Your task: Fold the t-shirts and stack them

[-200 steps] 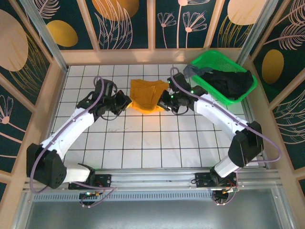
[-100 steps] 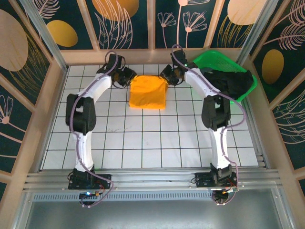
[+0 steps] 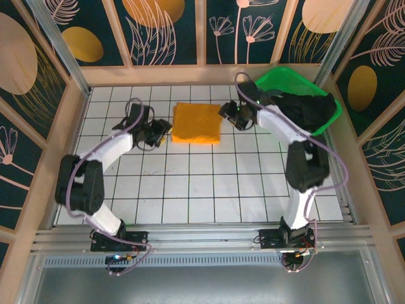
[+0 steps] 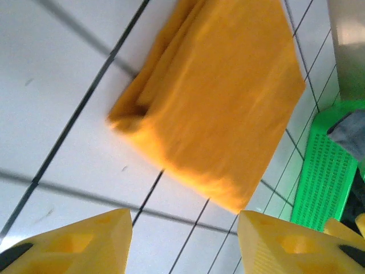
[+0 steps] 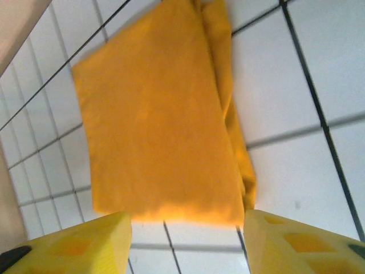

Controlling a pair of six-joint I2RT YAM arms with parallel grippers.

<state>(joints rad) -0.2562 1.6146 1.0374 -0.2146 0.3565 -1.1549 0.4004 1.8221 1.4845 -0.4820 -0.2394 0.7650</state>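
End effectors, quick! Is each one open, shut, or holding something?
Left end effector: open, holding nothing.
Right end effector: open, holding nothing; the folded orange t-shirt is in neither grip.

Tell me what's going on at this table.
Two robot arms are folding t-shirts. The mustard-orange t-shirt lies folded into a flat rectangle on the tiled table. The left gripper and right gripper sit open on either side of it, holding nothing. The black t-shirt and grey t-shirt wait in the green basket.
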